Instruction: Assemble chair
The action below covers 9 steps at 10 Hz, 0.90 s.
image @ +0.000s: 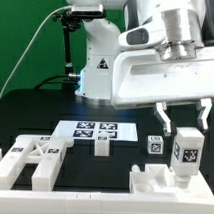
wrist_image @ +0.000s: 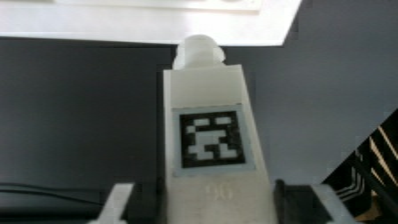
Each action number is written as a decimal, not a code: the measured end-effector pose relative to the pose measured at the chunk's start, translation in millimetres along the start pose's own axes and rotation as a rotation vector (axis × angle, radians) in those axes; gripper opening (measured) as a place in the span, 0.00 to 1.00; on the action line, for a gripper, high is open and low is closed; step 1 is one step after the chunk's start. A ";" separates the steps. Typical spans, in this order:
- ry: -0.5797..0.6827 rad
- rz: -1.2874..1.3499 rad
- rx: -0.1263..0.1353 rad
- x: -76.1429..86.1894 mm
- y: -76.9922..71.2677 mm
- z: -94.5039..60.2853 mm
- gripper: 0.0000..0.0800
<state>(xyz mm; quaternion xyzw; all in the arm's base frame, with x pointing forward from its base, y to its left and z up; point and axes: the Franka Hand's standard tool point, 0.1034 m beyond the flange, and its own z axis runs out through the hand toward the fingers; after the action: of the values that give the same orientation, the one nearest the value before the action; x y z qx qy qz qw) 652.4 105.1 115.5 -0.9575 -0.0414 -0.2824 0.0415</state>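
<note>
**Post held upright over a panel**

The gripper (image: pixel 185 126) is shown closed around a white tagged post (image: pixel 186 151), with one finger on each side of it. The post is held upright at the exterior view's right, its lower end at a notched white panel (image: pixel 157 184) lying on the black table (image: pixel 82 179); whether it is seated there cannot be told. In the wrist view, the post's rounded tip (wrist_image: pixel 201 47) is seen pointing away from the camera. A smaller tagged part (image: pixel 154 145) stands just beside the post. The marker board (image: pixel 94 133) lies mid-table, and further white parts (image: pixel 28 160) are grouped at the exterior view's left.
</note>
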 end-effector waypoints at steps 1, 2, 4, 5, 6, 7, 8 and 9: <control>-0.002 0.000 0.000 -1.1 -0.3 0.1 0.36; -0.003 -0.001 0.001 -4.8 -0.9 0.3 0.36; -0.017 -0.009 0.005 -15.7 -6.9 -0.6 0.36; -0.019 -0.014 0.009 -17.7 -11.0 -1.5 0.36; -0.022 -0.018 0.011 -19.4 -13.5 -1.2 0.36; -0.023 -0.022 0.014 -20.3 -17.3 -1.0 0.36; -0.022 -0.026 0.016 -20.9 -19.9 -0.5 0.36; -0.014 -0.026 0.014 -20.0 -18.5 0.2 0.36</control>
<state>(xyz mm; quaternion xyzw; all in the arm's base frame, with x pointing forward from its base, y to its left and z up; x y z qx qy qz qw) 633.9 122.4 105.5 -0.9584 -0.0562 -0.2762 0.0442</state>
